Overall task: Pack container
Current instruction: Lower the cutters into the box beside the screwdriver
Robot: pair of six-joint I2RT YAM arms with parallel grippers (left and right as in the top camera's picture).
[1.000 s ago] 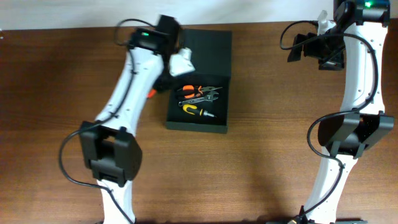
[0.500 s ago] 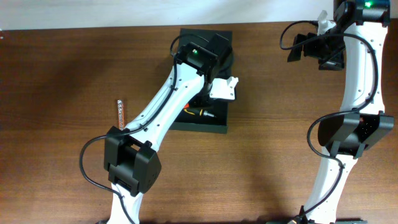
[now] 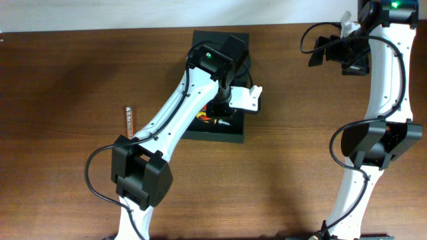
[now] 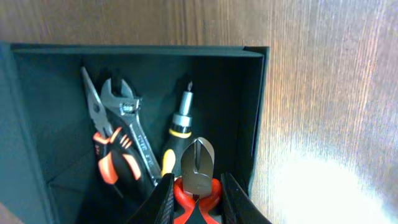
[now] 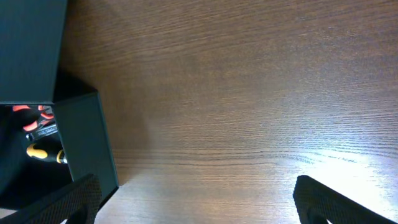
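Observation:
The container [image 3: 215, 136] is a dark box lying open at the table's middle, its lid [image 3: 207, 40] folded back. Inside it lie orange-handled pliers [image 4: 107, 158], an adjustable wrench [image 4: 132, 127] and a yellow-and-black screwdriver [image 4: 178, 127]. My left gripper [image 4: 196, 190] hangs over the box's right half, shut on red-handled cutting pliers [image 4: 198, 163] whose steel head points into the box. From overhead the left arm covers most of the box's inside. My right gripper [image 5: 199, 208] stands open and holds nothing above bare wood to the right of the container's wall [image 5: 84, 143].
A thin metal strip [image 3: 129, 121] lies on the wooden table [image 3: 287, 167] left of the left arm. The right arm [image 3: 373, 80] stands along the table's right side, its gripper high at the back right.
My left arm has swung from the box's left side to over its right half, carrying the red cutters. The metal strip on the left has come into view. The right arm is still.

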